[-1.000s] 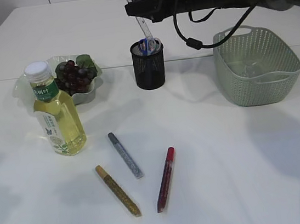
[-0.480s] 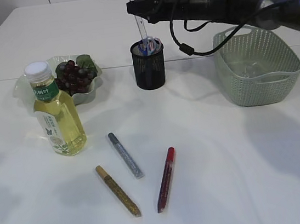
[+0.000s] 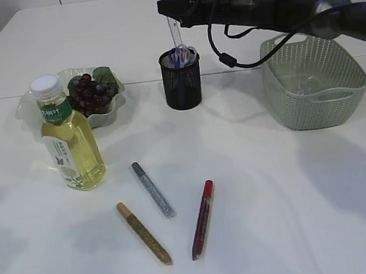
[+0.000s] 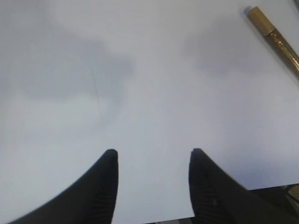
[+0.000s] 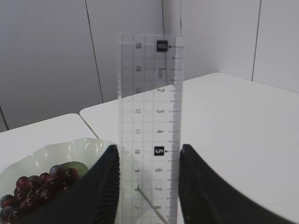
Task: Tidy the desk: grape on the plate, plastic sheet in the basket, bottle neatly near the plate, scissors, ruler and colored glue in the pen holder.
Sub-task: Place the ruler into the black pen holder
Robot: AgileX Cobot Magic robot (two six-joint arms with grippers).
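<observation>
My right gripper (image 3: pixel 167 9) (image 5: pixel 149 146) is shut on the clear ruler (image 3: pixel 169 24) (image 5: pixel 149 93), which stands upright with its lower end inside the black mesh pen holder (image 3: pixel 182 83). Scissors handles (image 3: pixel 184 54) stick out of the holder. Grapes (image 3: pixel 89 92) (image 5: pixel 37 186) lie on the pale green plate (image 3: pixel 30 103) (image 5: pixel 70 147). The bottle (image 3: pixel 70 142) stands upright in front of the plate. Silver (image 3: pixel 153 189), gold (image 3: pixel 144 233) (image 4: pixel 275 39) and red (image 3: pixel 202 219) glue pens lie on the table. My left gripper (image 4: pixel 154 151) hangs open over bare table, out of the exterior view.
The green basket (image 3: pixel 314 79) stands at the right, with something clear and crumpled (image 3: pixel 308 85) showing inside it. The right arm reaches across above the basket and pen holder, its cable hanging between them. The table's far edge runs behind the holder.
The ruler has swung from a tilt to upright over the pen holder as the right arm shifted slightly. The left gripper has not moved.
</observation>
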